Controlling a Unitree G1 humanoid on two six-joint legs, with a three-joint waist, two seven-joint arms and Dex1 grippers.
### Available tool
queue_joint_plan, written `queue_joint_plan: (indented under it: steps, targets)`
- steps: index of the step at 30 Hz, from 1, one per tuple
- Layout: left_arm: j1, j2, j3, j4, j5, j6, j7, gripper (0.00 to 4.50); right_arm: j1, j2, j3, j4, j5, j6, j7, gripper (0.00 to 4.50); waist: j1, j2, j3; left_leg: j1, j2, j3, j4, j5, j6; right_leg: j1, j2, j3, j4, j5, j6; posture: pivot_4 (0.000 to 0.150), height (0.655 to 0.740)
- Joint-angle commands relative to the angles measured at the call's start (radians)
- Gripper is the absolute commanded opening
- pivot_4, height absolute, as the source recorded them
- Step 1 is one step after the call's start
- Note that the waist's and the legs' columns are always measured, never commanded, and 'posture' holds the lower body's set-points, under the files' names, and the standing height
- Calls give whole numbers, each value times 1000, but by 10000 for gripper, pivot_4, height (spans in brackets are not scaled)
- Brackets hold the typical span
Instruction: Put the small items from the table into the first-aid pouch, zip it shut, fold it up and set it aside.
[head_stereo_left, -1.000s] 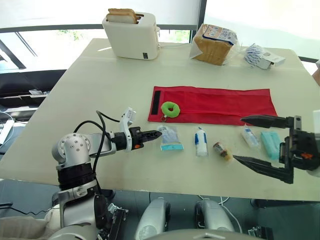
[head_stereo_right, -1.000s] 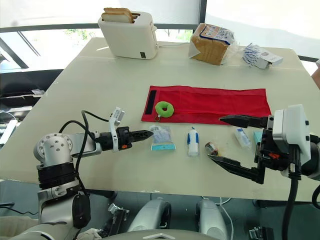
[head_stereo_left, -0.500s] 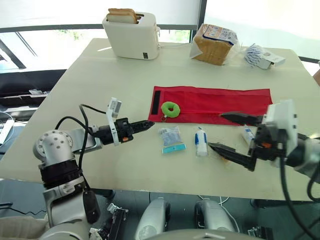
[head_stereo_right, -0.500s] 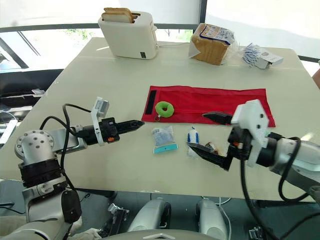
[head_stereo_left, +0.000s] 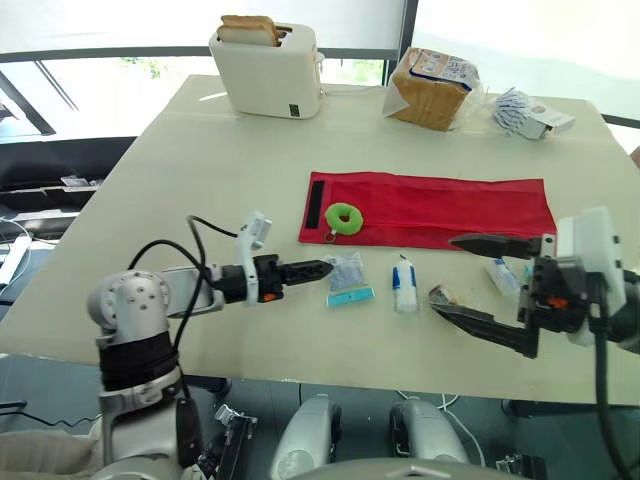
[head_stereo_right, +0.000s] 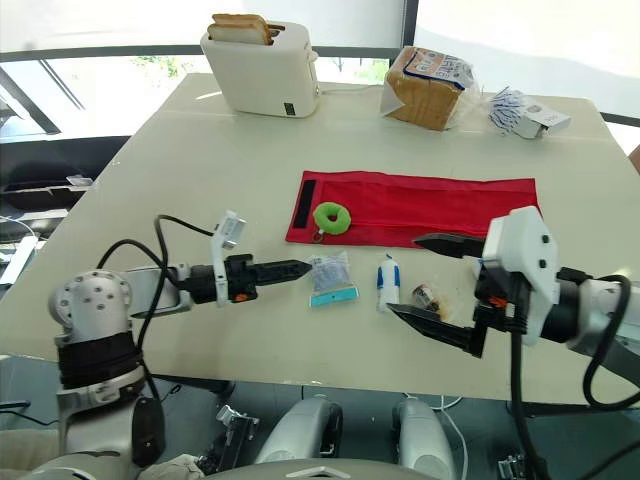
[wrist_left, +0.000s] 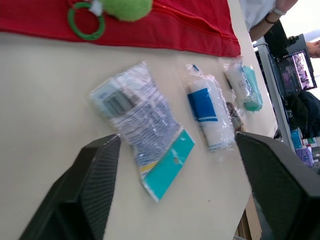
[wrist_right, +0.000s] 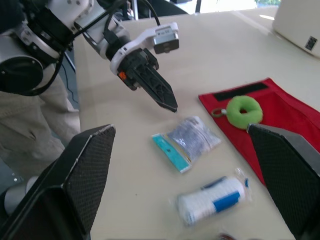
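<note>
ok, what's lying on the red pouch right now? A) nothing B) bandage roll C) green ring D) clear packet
C: the green ring lies on the red pouch near its left end; the bandage roll and clear packet lie on the table in front of it.

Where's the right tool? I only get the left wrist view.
Observer: The right tool is open, reaching in from the right, tips near the small brown item.
Operator: Pouch state?
Observer: The red pouch lies unfolded flat, with a black strip across its left end.
Operator: Other clutter?
Observer: A toaster and a bagged loaf stand at the far edge of the table.
</note>
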Motion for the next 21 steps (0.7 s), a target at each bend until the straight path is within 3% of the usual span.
queue_joint_plan:
  steps: [1, 7, 17, 20, 21]
  targets:
    - [-13, -24, -17, -61, 58, 3, 82, 44356, 63, -11, -133, -20, 12, 7, 49, 45000, -5, 0, 0, 0, 0, 0, 0, 0, 0, 0, 1, 0, 0, 0, 0, 1500, 7400]
    - [-21, -16, -38, -74, 46, 3, 126, 44356, 106, -10, -183, -33, 23, 7, 51, 45000, -5, 0, 0, 1, 0, 0, 0, -1, 1, 0, 2, 0, 1, 0, 0, 1500, 7400]
    - [-44, -130, -50, -4, 120, -1, 189, 44356, 89, -19, -168, -42, 41, 3, 14, 45000, 1, 0, 0, 1, 0, 0, 0, 0, 0, 0, 1, 0, 1, 0, 0, 1500, 7400]
    - [-38, -149, -61, 8, 146, -21, 178, 36690, 84, -24, -167, -46, 51, 2, 1, 45000, 2, 0, 0, 1, -1, 0, 0, 0, 0, 0, 1, 1, 1, 0, 0, 1500, 7400]
    - [-36, -155, -67, 9, 153, -26, 174, 32027, 85, -25, -168, -47, 54, 2, -2, 45000, 2, 0, 0, 1, -1, 0, 0, 0, 0, 0, 1, 0, 1, 0, 0, 1500, 7400]
